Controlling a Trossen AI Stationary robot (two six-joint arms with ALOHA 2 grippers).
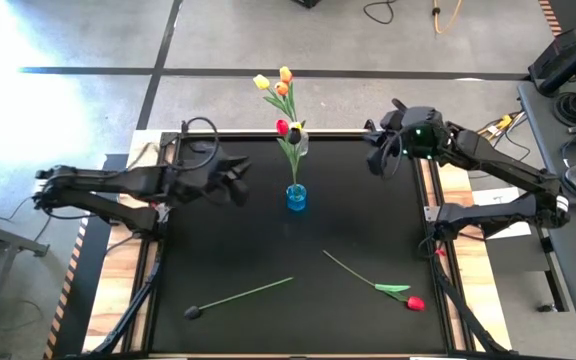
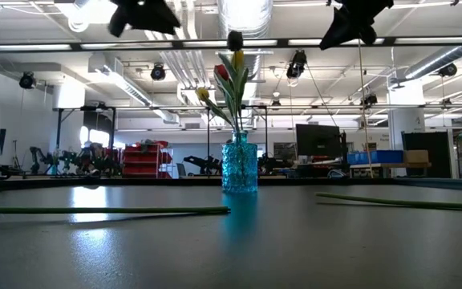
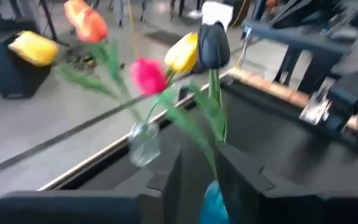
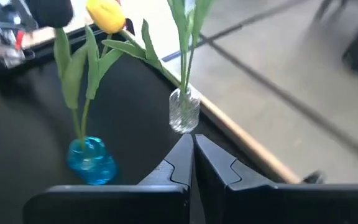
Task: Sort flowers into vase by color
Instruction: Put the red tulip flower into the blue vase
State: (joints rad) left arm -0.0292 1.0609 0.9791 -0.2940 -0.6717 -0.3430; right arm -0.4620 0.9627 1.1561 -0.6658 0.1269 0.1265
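A blue glass vase (image 1: pixel 296 197) stands mid-table and holds tulips with a red (image 1: pixel 282 127), a yellow (image 3: pixel 182 53) and a dark head (image 3: pixel 213 43). A clear vase (image 1: pixel 299 146) at the far edge holds yellow (image 1: pixel 261 82) and orange tulips (image 1: pixel 285 74). Two flowers lie flat near the near edge: a dark-headed one (image 1: pixel 238 296) and a red one (image 1: pixel 414 302). My left gripper (image 1: pixel 239 183) hovers open, left of the blue vase. My right gripper (image 1: pixel 383 160) hovers shut near the far right corner. Both are raised above the table.
The black table top (image 1: pixel 218 240) is bounded by wooden side rails (image 1: pixel 118 290). The two loose stems lie across the near part of it. Beyond the far edge there is grey floor, and cables and equipment sit at the right.
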